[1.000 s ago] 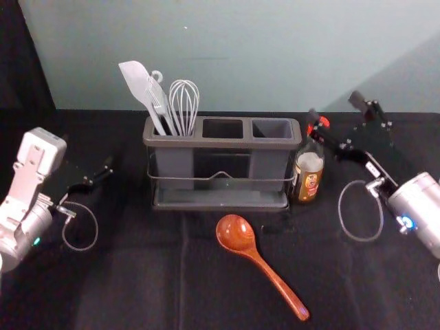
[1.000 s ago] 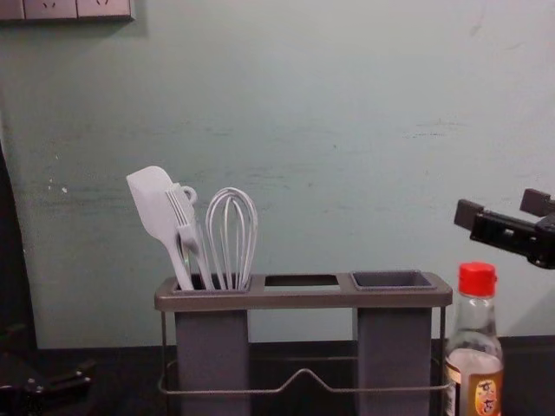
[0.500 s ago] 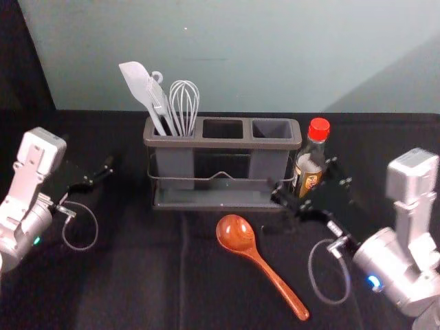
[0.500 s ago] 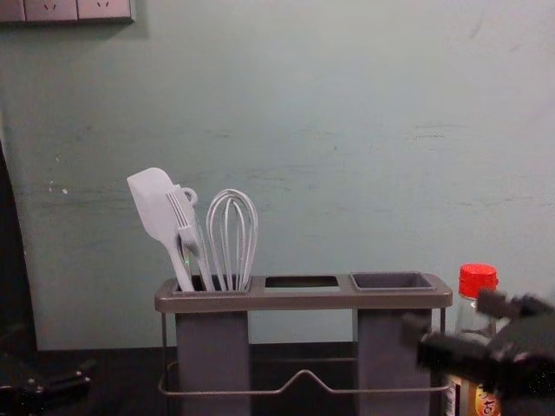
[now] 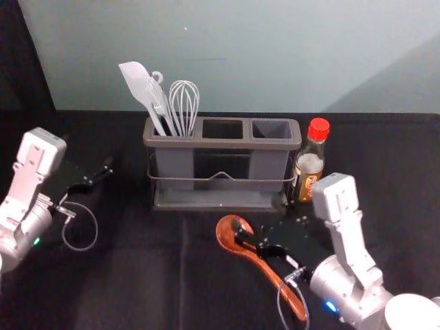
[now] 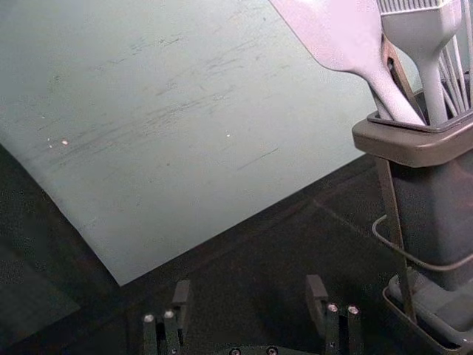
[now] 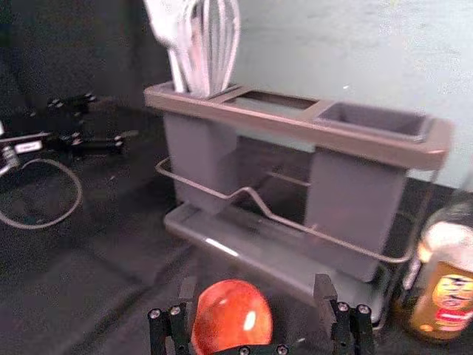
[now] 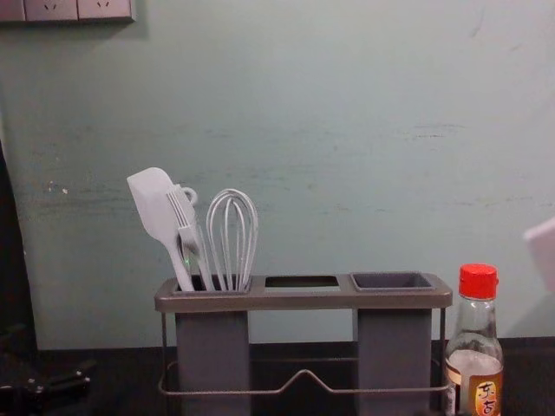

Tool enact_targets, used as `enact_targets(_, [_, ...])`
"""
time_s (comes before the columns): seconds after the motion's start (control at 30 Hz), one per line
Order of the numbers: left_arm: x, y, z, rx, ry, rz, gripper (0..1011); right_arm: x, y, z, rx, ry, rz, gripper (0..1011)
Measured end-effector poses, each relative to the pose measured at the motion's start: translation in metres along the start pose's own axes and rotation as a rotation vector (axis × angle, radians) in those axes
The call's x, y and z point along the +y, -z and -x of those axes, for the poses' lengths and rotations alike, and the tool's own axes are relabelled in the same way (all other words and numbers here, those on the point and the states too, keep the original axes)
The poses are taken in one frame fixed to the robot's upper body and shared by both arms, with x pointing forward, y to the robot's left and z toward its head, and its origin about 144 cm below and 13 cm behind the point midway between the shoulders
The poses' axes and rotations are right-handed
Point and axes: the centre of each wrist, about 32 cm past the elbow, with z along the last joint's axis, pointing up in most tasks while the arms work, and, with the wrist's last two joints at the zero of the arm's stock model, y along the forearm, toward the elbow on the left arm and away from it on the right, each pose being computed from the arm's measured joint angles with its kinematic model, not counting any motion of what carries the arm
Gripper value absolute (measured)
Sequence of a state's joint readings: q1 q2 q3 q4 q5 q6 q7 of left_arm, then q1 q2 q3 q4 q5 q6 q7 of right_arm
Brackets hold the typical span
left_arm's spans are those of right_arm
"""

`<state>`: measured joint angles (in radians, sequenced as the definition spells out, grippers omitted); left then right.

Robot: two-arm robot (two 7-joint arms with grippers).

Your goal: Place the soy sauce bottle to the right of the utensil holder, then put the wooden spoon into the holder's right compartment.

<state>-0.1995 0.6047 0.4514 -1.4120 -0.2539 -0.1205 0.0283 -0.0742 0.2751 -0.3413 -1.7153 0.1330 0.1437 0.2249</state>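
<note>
Spoon (image 5: 264, 267) lies on the table (image 5: 137, 282), bowl (image 5: 225, 240) near the holder (image 5: 220, 143). Low over it, the right gripper (image 7: 256, 296) is wide open and holds nothing. It should pinch the handle (image 5: 297, 307) up by the bowl, lift high, then tip it down into the right compartment (image 5: 272, 129) (slow at the rim!). The bottle (image 5: 309, 165) stands just beside the holder, so come from the near side, where there's room. Left gripper (image 6: 248, 299), open with nothing, sits off left.

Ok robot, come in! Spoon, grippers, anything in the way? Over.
Right gripper open at wooden spoon's bowl, no grip. Left gripper open, left of holder. Soy sauce bottle right of holder; nothing blocking right compartment. Over.
</note>
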Motion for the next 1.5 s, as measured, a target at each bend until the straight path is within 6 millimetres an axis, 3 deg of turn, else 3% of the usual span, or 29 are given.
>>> enact_targets(0.8, [0.0,0.0,0.0,0.0,0.0,0.0,1000,0.002,0.0,0.002,-0.004,-0.027,0.017,1000])
enact_targets(0.93, [0.0,0.0,0.0,0.0,0.0,0.0,1000,0.006,-0.013,0.007,-0.062,-0.01,0.095,1002])
enact_targets(1.17, [0.0,0.0,0.0,0.0,0.0,0.0,1000,0.02,-0.055,0.019,-0.154,0.011,0.288,1000])
enact_targets(1.5, [0.0,0.0,0.0,0.0,0.0,0.0,1000,0.047,-0.09,0.012,-0.094,-0.02,0.467,1000])
